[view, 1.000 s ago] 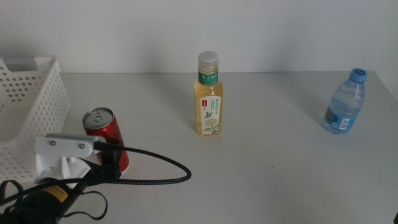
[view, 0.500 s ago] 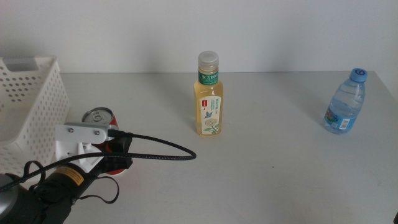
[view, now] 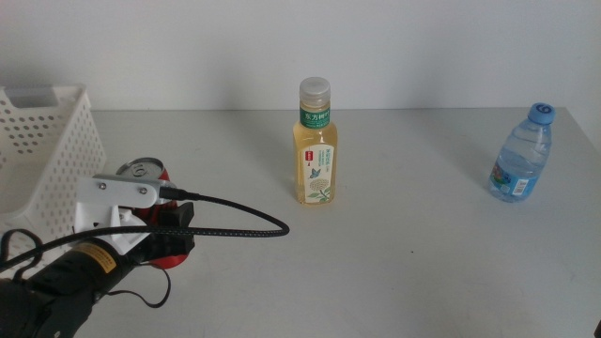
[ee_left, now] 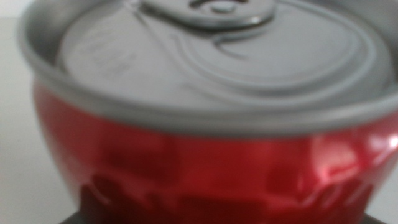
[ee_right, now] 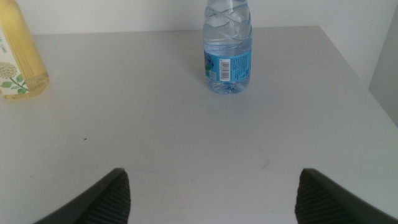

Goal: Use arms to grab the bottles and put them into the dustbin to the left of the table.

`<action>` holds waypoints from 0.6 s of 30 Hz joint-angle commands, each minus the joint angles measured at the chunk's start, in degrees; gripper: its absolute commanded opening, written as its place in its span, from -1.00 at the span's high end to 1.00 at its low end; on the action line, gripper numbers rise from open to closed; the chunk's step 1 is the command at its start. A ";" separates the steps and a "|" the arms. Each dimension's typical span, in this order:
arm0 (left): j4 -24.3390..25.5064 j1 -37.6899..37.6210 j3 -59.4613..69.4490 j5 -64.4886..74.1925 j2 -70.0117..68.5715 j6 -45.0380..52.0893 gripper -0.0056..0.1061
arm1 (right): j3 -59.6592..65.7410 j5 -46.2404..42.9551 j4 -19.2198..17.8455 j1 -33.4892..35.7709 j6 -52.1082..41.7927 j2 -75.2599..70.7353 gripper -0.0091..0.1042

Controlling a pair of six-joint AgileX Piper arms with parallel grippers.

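Where the off-white tabletop (view: 423,235) meets a plain white wall, the red soda can (view: 150,211) stands at about eight o'clock from the tea bottle (view: 315,145), just beside the white perforated basket (view: 52,155). The left tool (view: 164,235) is around the can's lower body, its jaws closed on it. The left wrist view shows the can's silver lid and pull tab, blurred and filling the picture. The right tool (ee_right: 211,193) shows only in its own wrist view, spread wide above bare tabletop, facing the blue-capped water bottle (view: 519,155), whose cap is cut off there. In the middle view the water bottle stands at three o'clock from the tea bottle, well apart.
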 commanded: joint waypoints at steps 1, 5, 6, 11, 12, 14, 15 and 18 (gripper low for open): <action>-0.25 0.07 -1.91 -0.34 -6.40 -1.04 0.93 | -0.57 -4.09 -0.29 -0.39 -0.51 -1.20 -0.36; 0.18 0.12 -7.63 20.27 -14.89 -0.17 0.93 | -0.57 -4.09 -0.29 -0.39 -0.51 -1.20 -0.36; 0.18 0.12 -10.21 26.65 -16.94 0.79 0.93 | -0.57 -4.09 -0.29 -0.39 -0.51 -1.20 -0.36; -1.29 2.13 -27.39 58.86 -21.36 7.47 0.93 | -0.57 -4.09 -0.29 -0.39 -0.51 -1.20 -0.36; -2.54 3.76 -31.73 66.24 -21.05 9.27 0.93 | -0.57 -4.09 -0.29 -0.39 -0.51 -1.20 -0.36; -4.72 7.53 -39.63 78.59 -19.48 14.08 0.93 | -0.57 -4.09 -0.29 -0.39 -0.51 -1.20 -0.36; -5.56 9.42 -43.07 83.19 -18.40 16.70 0.93 | -0.57 -4.09 -0.29 -0.39 -0.51 -1.20 -0.36; -7.21 13.91 -52.01 93.01 -14.91 21.71 0.93 | -0.57 -4.09 -0.29 -0.39 -0.51 -1.20 -0.36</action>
